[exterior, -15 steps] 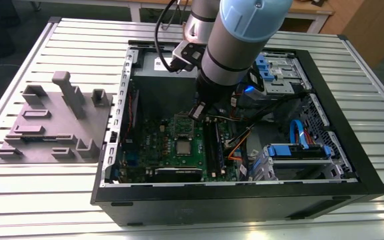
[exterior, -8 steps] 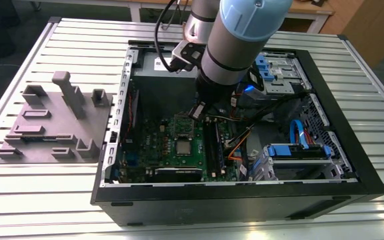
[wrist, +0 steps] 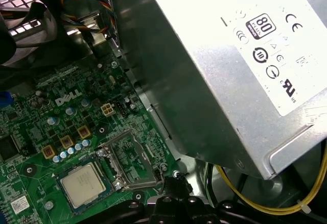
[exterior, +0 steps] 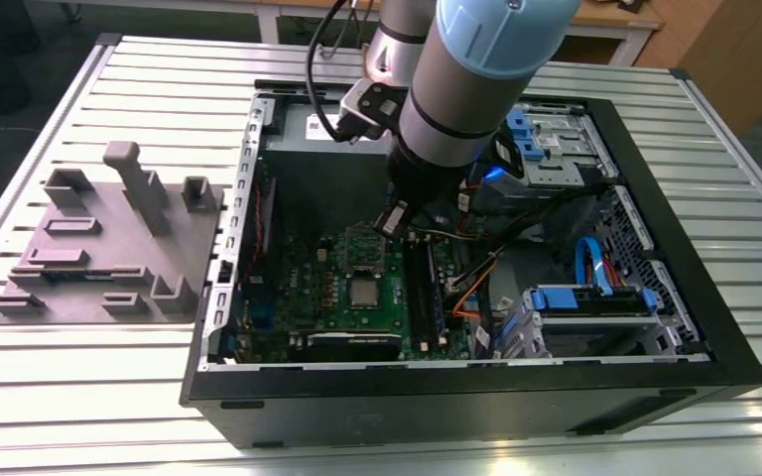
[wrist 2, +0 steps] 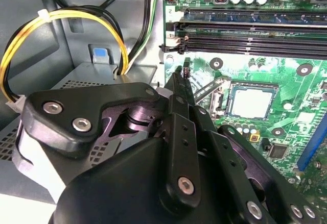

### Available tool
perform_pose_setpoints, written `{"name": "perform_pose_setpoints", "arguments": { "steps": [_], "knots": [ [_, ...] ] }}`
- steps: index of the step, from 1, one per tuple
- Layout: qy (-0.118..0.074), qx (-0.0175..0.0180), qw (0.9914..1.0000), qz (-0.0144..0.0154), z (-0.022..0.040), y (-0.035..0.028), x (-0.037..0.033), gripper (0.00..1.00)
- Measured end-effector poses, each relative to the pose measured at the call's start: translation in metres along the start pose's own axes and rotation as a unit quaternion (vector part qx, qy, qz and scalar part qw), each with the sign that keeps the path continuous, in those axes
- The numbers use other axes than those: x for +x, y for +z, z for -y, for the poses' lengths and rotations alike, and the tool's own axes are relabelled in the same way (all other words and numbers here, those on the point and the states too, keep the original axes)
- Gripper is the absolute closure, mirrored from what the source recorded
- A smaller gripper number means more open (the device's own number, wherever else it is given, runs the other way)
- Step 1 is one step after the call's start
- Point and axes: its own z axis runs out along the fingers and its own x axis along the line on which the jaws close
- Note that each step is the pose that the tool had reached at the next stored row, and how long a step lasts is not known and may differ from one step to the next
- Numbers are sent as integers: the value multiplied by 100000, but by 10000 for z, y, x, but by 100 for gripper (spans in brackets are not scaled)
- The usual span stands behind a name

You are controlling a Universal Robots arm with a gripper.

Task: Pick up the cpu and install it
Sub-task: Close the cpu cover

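While the cpu (wrist 2: 251, 102) sits flat in its socket on the green board (exterior: 341, 297), the gripper (wrist 2: 183, 76) hangs just beside it, jaws seemingly together and empty

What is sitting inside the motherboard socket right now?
The cpu lies flat in the socket, silver top showing, with the retention frame swung open beside it. The contacts beneath it are covered.

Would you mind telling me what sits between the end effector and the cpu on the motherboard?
In the first wrist view, the socket's open metal retention frame lies between the end effector and the cpu, which sits in its socket.
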Motion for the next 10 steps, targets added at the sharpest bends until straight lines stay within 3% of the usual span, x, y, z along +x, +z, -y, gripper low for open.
{"name": "perform_pose_setpoints", "arguments": {
  "steps": [10],
  "knots": [
    [-785, -109, 99997, -143, -12, -20, 2, 90]
  ]
}}
